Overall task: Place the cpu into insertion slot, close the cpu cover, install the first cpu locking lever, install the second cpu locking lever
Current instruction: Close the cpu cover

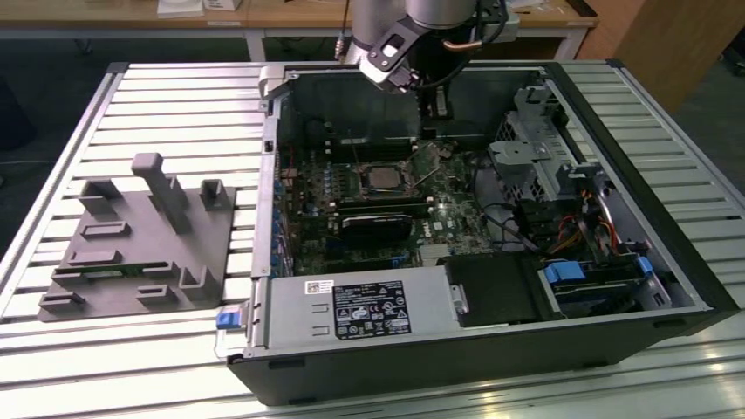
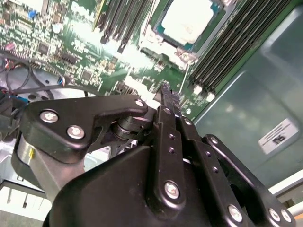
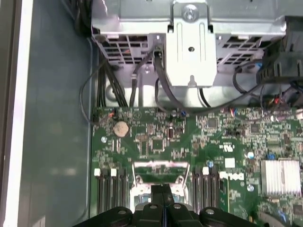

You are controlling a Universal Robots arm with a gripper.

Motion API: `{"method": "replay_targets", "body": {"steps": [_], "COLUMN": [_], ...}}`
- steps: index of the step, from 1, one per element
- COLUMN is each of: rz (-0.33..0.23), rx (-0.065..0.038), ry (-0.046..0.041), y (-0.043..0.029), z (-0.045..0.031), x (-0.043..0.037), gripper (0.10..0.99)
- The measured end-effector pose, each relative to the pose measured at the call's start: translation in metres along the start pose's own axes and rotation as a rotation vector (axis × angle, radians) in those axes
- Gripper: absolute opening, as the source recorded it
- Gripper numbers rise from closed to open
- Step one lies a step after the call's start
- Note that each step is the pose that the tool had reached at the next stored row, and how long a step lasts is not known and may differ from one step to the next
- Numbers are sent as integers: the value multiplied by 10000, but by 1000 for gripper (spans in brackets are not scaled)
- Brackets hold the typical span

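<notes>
The gripper (image 2: 164, 91) hangs inside the case (image 1: 466, 371), clenched on nothing, above the board (image 3: 156, 137) near the board's edge that runs along the case wall. The cpu (image 2: 188, 19) lies flat in the socket at mid-board, near the fingertips, silver top up.

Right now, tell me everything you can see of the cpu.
The cpu is a small, flat, square chip with a plain pale silver-grey metal top. It lies flat in its socket on the green motherboard, between rows of black memory slots, with a metal frame around its edges. The end effector is beside it, not touching it.
</notes>
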State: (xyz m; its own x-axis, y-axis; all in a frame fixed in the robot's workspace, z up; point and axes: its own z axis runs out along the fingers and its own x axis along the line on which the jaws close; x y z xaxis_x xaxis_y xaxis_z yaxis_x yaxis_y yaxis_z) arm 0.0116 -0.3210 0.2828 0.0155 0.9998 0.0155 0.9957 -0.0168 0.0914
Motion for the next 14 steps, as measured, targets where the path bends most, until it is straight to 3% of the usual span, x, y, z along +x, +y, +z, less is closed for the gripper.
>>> {"method": "replay_targets", "body": {"steps": [14], "rz": [0], "rx": [0], "ry": [0], "y": [328], "z": [46], "x": [10], "gripper": [106]}}
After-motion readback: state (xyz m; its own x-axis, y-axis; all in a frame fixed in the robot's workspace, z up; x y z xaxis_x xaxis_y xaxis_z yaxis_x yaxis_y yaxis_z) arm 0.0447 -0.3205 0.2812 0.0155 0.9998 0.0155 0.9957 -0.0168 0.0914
